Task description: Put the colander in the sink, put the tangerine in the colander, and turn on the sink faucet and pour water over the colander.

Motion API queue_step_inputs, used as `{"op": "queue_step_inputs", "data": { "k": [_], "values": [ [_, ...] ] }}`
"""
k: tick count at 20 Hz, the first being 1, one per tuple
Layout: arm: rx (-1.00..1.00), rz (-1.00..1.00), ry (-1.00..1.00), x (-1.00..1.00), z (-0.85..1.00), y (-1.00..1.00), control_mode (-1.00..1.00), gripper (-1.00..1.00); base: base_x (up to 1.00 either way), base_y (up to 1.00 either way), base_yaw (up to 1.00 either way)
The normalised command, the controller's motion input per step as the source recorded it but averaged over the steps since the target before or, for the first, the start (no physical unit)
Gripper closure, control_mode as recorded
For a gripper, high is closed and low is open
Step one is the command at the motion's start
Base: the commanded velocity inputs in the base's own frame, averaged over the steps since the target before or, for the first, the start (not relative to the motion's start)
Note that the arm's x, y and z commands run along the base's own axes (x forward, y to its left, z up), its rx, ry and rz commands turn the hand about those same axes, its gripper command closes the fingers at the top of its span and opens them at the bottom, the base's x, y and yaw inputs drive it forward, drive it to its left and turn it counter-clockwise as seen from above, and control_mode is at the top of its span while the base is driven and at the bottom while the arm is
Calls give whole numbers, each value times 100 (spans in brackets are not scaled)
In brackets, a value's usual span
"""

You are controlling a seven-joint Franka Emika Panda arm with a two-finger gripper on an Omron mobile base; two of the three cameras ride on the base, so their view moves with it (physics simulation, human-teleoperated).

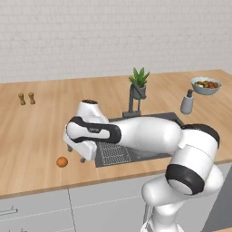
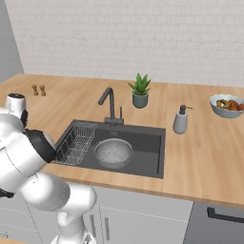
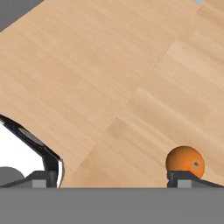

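Hovering fingers [image 1: 76, 154] spread wide, tangerine [image 1: 62, 161] just beside, near the counter [image 1: 36, 131] front edge.

Wooden counter [image 1: 41, 131], tangerine [image 1: 62, 161], plant [image 1: 139, 83], soap dispenser [image 1: 187, 102], fruit bowl [image 1: 205, 85]

Grey colander [image 2: 113, 152] in sink [image 2: 147, 143], tangerine [image 1: 62, 161] on counter
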Motion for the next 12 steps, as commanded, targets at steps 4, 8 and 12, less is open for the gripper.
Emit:
{"op": "queue_step_inputs", "data": {
  "k": [4, 8, 12],
  "values": [
    [14, 0, 0, 27, -13, 4, -100, -100, 0, 0, 0],
    [3, 0, 0, 29, -20, 14, -100, -100, 0, 0, 0],
    [0, 0, 0, 26, -21, 26, -100, -100, 0, 0, 0]
  ]
}}
